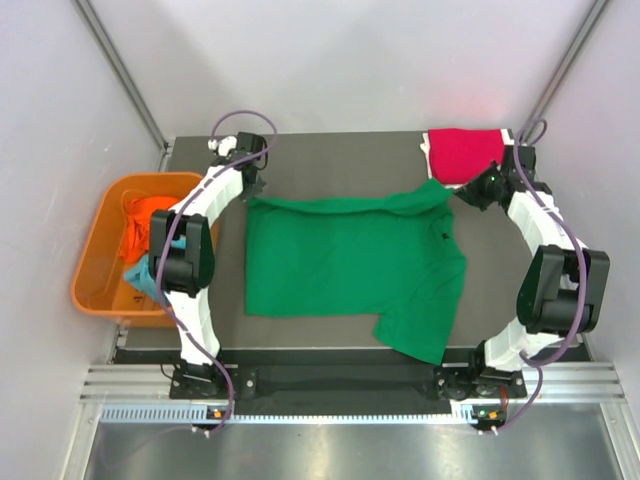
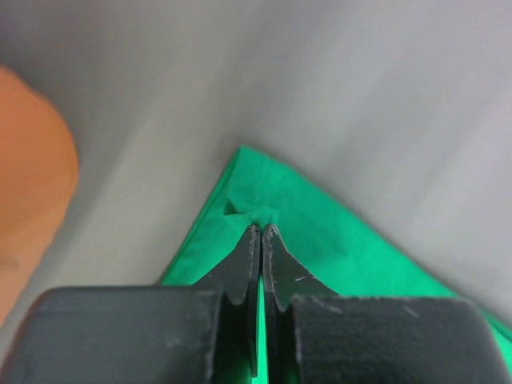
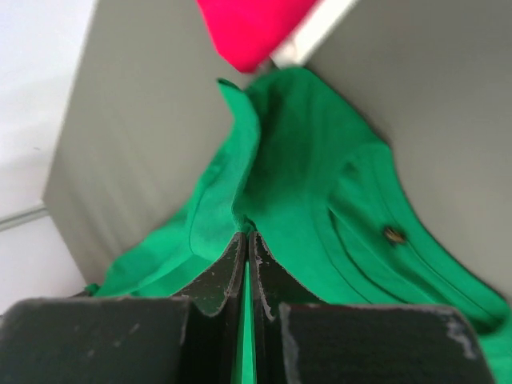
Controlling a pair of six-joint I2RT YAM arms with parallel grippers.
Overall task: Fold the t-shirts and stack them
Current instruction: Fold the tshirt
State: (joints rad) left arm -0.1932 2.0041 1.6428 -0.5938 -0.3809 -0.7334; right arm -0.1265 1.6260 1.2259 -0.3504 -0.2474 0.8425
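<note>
**Green t-shirt** (image 1: 340,260) spread flat across the middle of the table (image 1: 500,270), long axis left to right: hem toward the left edge, collar toward the right (one sleeve points at the near edge). Its far edge runs between the two grippers. Left gripper (image 2: 260,226) is clamped on the far hem corner. Right gripper (image 3: 244,234) is clamped on the far sleeve. Each arm is nearest its own end of that edge, so the likely next fold carries it toward the near edge. Red t-shirt (image 1: 465,152) lies at the far right corner.
</note>
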